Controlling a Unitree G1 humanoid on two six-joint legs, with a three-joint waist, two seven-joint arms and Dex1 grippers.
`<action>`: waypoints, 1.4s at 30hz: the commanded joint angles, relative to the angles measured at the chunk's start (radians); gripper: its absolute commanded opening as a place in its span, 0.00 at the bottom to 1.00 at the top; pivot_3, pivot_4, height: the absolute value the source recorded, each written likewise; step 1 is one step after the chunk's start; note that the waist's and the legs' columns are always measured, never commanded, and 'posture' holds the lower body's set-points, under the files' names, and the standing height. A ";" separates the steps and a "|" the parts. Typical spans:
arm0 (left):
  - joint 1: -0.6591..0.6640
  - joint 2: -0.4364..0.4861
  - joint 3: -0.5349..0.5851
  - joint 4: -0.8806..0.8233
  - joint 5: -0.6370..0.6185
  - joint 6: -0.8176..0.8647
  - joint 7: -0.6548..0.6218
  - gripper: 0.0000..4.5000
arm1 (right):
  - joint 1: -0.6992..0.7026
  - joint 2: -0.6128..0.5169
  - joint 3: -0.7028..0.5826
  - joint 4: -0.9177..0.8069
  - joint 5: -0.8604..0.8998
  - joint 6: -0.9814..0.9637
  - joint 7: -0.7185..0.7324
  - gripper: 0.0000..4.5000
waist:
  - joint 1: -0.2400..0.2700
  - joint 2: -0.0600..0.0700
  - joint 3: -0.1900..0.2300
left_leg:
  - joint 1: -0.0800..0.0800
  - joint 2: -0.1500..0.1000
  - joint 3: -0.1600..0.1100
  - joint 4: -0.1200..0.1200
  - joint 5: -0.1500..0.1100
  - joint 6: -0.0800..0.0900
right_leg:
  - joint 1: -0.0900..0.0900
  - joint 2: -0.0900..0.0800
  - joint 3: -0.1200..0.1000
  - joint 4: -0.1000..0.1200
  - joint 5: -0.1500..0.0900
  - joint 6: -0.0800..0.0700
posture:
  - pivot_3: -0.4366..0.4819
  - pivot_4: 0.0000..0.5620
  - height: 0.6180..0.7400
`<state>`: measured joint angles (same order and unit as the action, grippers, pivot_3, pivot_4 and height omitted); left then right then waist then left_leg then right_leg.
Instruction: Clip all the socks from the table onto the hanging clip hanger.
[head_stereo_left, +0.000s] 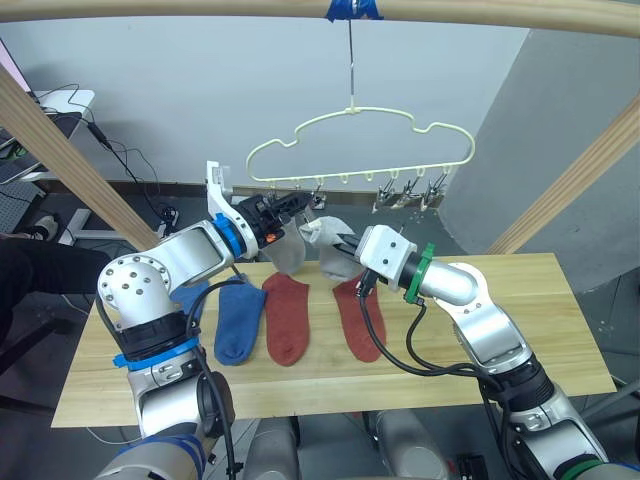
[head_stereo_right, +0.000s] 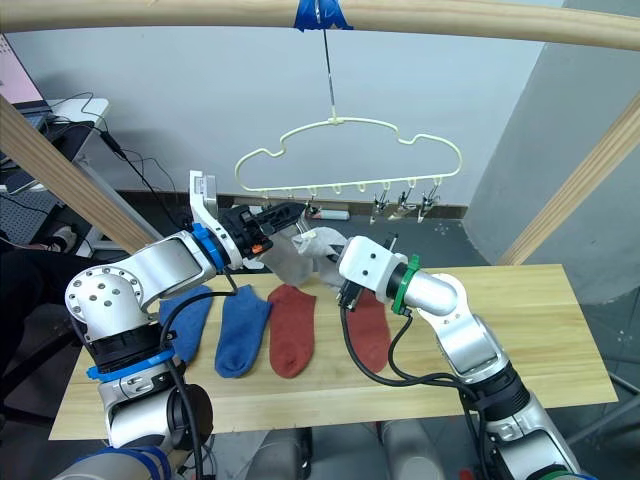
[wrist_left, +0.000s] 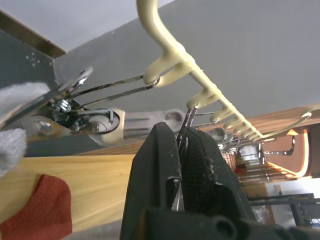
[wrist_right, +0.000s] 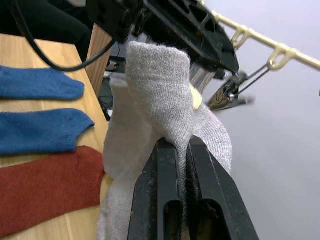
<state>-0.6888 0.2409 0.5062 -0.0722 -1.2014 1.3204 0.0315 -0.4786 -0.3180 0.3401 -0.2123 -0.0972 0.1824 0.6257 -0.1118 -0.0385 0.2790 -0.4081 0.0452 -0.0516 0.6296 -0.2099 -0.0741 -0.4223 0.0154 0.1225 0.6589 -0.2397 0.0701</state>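
Left eye view: the left gripper reaches up to the lower bar of the clip hanger, while the right gripper lifts a grey sock just beside it; another grey sock droops below the left fingers. Below both hands, two blue socks and two red socks lie flat on the table.

Left wrist view: the left fingers are pinched on a silver clip, apparently squeezing it open.

Right wrist view: the right fingers are clenched on the grey sock's folded cuff, which rises above the fingertips toward the clips.

To do this well, I'd keep the clip squeezed wide, feed the cuff edge fully between its jaws, then let the clip bite before the right hand lets go.
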 joint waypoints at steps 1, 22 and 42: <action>0.009 0.005 -0.009 -0.018 -0.044 -0.006 0.012 0.03 | -0.022 0.014 -0.011 -0.016 -0.002 -0.018 -0.017 0.01 | 0.000 0.000 0.000 | 0.000 0.000 0.000 0.000 0.000 0.000 | 0.000 0.000 0.000 0.000 0.000 0.000 | 0.39 0.47 1.00; 0.037 0.126 -0.057 -0.081 -0.132 -0.077 -0.040 0.70 | -0.035 0.048 -0.002 0.042 0.005 -0.022 -0.016 0.00 | 0.004 0.000 0.000 | -0.008 0.000 -0.001 0.000 0.000 0.000 | -0.008 0.000 -0.001 0.000 0.000 0.000 | 0.41 0.47 1.00; 0.359 0.388 -0.285 -0.437 0.100 -0.268 -0.329 1.00 | 0.194 -0.063 -0.132 -0.089 0.190 0.200 0.080 0.99 | 0.030 0.000 0.000 | -0.016 0.000 0.001 0.000 0.000 -0.001 | -0.017 -0.001 0.000 0.000 0.000 -0.001 | 0.35 0.45 1.00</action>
<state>-0.3495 0.6390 0.2364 -0.4569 -1.1472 1.1149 -0.2759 -0.3100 -0.3696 0.2531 -0.2260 0.0510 0.3523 0.7040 -0.0813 -0.0381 0.2791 -0.4251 0.0454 -0.0506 0.6293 -0.2101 -0.0747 -0.4404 0.0145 0.1227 0.6587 -0.2401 0.0689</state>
